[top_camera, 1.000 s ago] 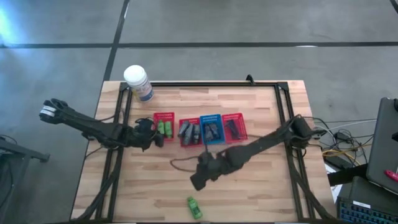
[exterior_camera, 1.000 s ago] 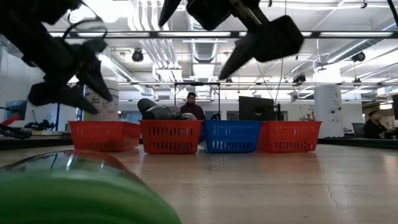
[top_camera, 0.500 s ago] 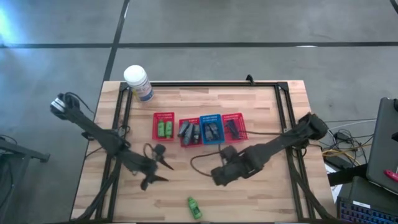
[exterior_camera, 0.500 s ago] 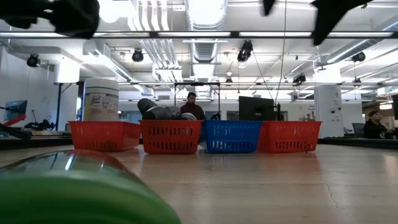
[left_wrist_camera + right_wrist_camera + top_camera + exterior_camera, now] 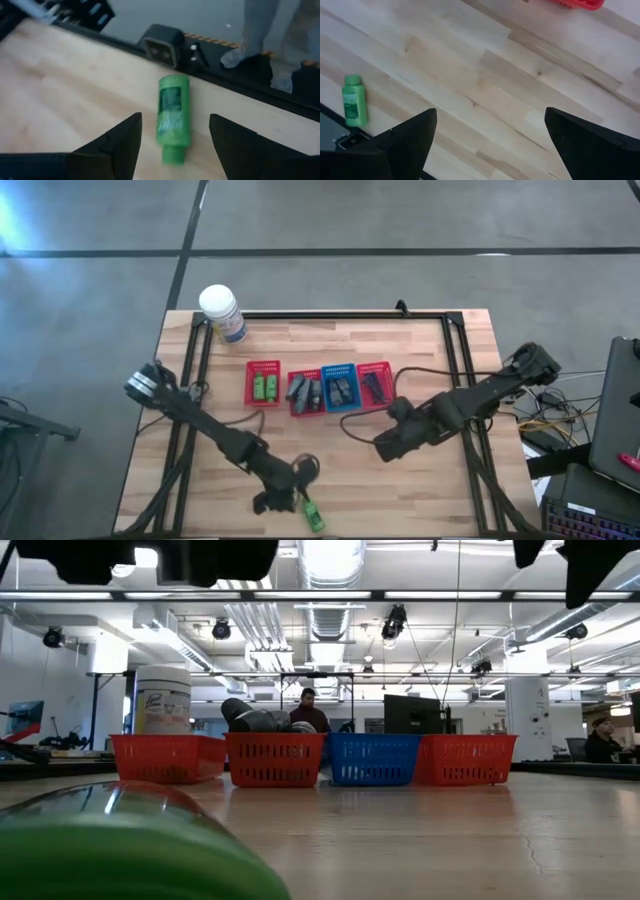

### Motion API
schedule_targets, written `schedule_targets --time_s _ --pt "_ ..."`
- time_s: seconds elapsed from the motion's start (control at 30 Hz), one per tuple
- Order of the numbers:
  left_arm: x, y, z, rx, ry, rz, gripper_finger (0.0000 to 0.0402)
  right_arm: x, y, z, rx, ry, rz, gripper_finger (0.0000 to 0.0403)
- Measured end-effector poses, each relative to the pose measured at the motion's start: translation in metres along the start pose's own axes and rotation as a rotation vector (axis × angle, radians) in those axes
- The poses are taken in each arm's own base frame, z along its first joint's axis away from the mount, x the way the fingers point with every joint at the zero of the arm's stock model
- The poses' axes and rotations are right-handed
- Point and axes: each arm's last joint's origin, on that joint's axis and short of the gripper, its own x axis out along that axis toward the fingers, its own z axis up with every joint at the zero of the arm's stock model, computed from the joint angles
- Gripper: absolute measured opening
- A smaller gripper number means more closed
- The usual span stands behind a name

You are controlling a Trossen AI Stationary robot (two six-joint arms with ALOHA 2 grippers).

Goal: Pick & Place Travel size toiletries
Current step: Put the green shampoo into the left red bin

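A bright green little bottle [image 5: 312, 514] lies on its side near the table's near edge; the left wrist view shows this bottle [image 5: 172, 119] ahead of my open left gripper [image 5: 175, 145], whose fingers stand on either side of its cap end without touching. From above, my left gripper [image 5: 290, 492] hovers just left of it. The bottle [image 5: 354, 106] also shows in the right wrist view, and fills the low view's near corner [image 5: 120, 850]. My right gripper [image 5: 490, 140] is open over bare wood at centre right [image 5: 388, 445]. Other toiletries lie in the baskets: green bottles [image 5: 264, 388], grey tubes [image 5: 304, 391], dark items [image 5: 340, 390].
Four slotted baskets stand in a row mid-table: red [image 5: 263, 383], red [image 5: 304, 393], blue [image 5: 340, 387], red [image 5: 376, 383]. A big white-lidded jar [image 5: 221, 312] stands at the far left corner. A black camera block [image 5: 162, 44] sits at the near edge behind the bottle. People show in the room beyond.
My left gripper has swung from beside the left red basket toward the table's near edge, ending over the green bottle. My right gripper has drawn back toward the table's right edge and risen to the top of the low view. The bottle has stayed put.
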Motion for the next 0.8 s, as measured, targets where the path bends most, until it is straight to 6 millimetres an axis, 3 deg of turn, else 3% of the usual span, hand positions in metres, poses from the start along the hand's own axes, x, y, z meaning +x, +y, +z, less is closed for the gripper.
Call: schedule_targets --time_s 0.1,0.3,0.43,0.63,0.8 --pt "0.021 0.002 0.003 0.054 0.019 -0.023 0.0236 0.002 -0.008 0.000 -0.017 0.000 -0.007 0.0366" --pt "0.051 0.017 0.000 0.000 0.144 -0.063 0.0236 0.010 -0.013 -0.004 -0.064 0.001 0.024 0.0366" --pt "0.063 0.025 0.001 -0.044 0.236 -0.133 0.0236 0.013 -0.013 -0.008 -0.101 0.014 0.021 0.0366" --pt "0.081 0.031 0.003 -0.080 0.234 -0.186 0.0236 0.014 -0.014 -0.011 -0.125 0.016 0.018 0.0366" --pt "0.083 0.032 0.002 -0.011 0.250 -0.186 0.0224 0.014 -0.015 -0.012 -0.145 0.015 0.013 0.0366"
